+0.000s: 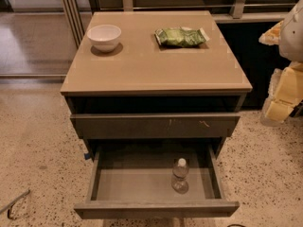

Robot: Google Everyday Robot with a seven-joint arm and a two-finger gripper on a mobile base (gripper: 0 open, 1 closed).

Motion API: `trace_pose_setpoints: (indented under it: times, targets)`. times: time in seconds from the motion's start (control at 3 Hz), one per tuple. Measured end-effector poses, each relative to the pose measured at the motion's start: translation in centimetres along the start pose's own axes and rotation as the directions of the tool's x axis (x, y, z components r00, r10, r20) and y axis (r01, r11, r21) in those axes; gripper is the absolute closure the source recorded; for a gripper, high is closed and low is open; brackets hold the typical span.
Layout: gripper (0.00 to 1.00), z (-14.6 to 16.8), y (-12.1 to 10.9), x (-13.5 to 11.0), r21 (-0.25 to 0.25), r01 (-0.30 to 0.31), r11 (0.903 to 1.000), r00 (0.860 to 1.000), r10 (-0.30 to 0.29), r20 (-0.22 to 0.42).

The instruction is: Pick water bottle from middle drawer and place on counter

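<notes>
The water bottle [180, 175] stands upright inside the open middle drawer [132, 186], right of centre on its grey floor, with its white cap up. The drawer is pulled out toward me below the scratched drawer front [156, 126]. The tan counter [156, 65] tops the cabinet. My gripper [280, 105], with pale yellow parts on a white arm, hangs at the right edge of the view. It is higher than the counter, off to the right of the cabinet, well above and to the right of the bottle. It holds nothing that I can see.
A white bowl [104, 36] sits at the counter's back left and a green snack bag [181, 37] at the back right. Speckled floor [38, 150] surrounds the cabinet. A dark wall panel and railing stand behind.
</notes>
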State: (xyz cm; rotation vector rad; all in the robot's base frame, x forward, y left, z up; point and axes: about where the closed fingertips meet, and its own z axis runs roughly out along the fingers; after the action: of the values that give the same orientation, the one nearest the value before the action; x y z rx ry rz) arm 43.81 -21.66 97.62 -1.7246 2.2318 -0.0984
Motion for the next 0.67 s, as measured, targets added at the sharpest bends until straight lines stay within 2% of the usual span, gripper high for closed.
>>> trace_pose_setpoints:
  times: [0.33,0.67]
  targets:
    - [0.0,0.0,0.0,0.0,0.0,0.0,1.0,1.0,0.0,0.0]
    - [0.19,1.8,0.1,0.4,0.019,-0.024,0.9995,1.0,0.023,0.019]
